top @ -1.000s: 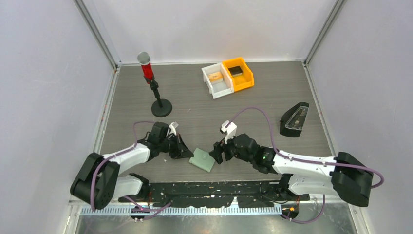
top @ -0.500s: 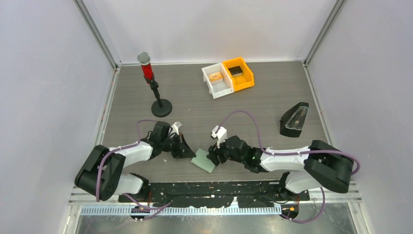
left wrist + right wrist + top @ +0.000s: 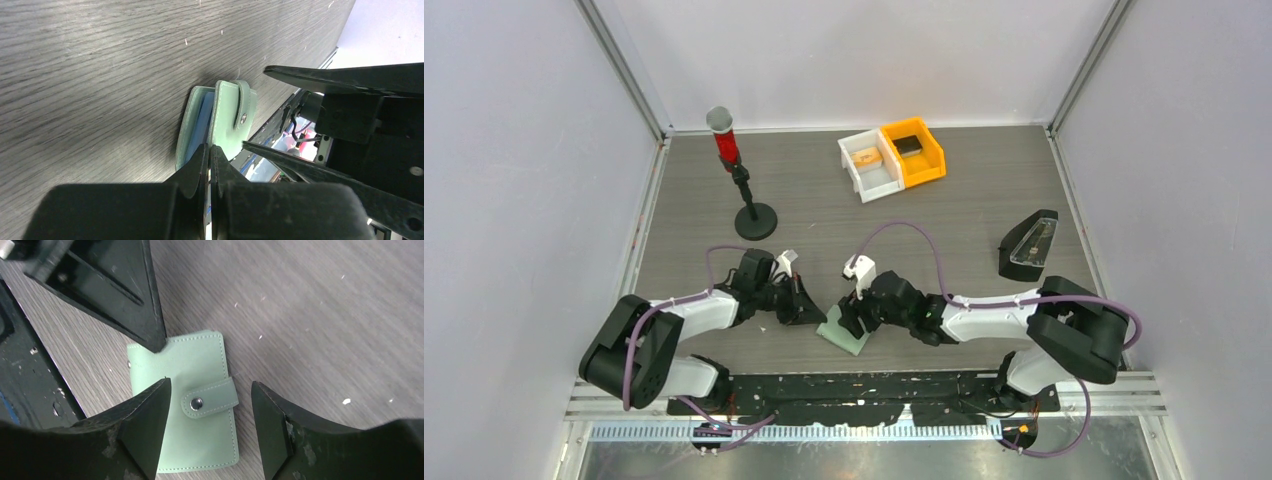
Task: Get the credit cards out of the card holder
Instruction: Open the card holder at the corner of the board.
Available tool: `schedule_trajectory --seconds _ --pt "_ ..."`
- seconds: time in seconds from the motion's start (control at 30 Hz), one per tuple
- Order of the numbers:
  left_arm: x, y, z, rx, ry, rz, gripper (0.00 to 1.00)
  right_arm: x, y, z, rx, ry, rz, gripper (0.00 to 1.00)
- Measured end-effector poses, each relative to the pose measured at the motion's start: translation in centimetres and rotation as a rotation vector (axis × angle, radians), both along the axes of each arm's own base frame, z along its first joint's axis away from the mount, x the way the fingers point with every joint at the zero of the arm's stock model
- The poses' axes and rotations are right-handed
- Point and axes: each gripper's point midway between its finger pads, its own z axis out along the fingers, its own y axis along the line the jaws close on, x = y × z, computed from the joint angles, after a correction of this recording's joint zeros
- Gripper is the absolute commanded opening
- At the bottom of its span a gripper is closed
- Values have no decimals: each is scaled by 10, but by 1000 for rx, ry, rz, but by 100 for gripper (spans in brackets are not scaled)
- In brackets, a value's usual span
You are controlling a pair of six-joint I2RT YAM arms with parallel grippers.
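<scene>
While folded on the table [image 3: 325, 315], card holder [image 3: 195, 360] under spread right gripper [image 3: 210, 390], left gripper [image 3: 210, 148] pressed together at its edge.

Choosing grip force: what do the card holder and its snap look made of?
The card holder: likely faux leather or soft vinyl, matte pale green, with stitched edges. The snap: looks like shiny metal, small round silver stud on the tab.

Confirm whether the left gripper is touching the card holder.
Touching. Right wrist view shows the left gripper, shut, meeting the card holder at its edge, no gap; left wrist view agrees.
</scene>
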Motion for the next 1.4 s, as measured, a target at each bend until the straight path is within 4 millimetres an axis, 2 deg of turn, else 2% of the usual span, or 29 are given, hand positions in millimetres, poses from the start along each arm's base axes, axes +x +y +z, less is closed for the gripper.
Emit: schedule_trajectory --seconds 0.17,0.27,0.37,0.43,0.57,0.67,0.73,0.77,1.03,1.23,1.3,1.4 --pt "0 0 1 -1 -4 -1 0 -9 -4 -22 -70 69 18 64" --pt "-1 0 2 -1 -6 -2 0 -11 -2 -22 -75 82 21 58" --pt "-1 0 3 2 -10 2 0 -11 -2 -22 -84 86 13 43" --pt "0 1 4 8 -15 7 0 -8 -4 -22 -97 83 -15 37" --pt "0 5 3 35 -30 15 0 -6 -4 -20 -105 89 -55 35" --pt "0 7 5 52 -44 20 0 -5 -2 -18 -103 91 -71 35" --pt "0 8 4 61 -47 23 0 -5 -2 -17 -103 96 -79 44" --pt "0 8 4 63 -46 24 0 -5 -2 -17 -105 99 -81 46" --pt "-3 9 2 74 -36 19 0 -4 -11 -13 -135 100 -105 45" --pt "-6 13 -4 104 -28 17 0 10 -46 -12 -209 74 -211 45" --pt "-7 14 -4 106 -25 16 0 14 -57 -14 -236 68 -244 50" --pt "-7 14 -2 102 -33 16 0 12 -62 -13 -246 67 -249 55"
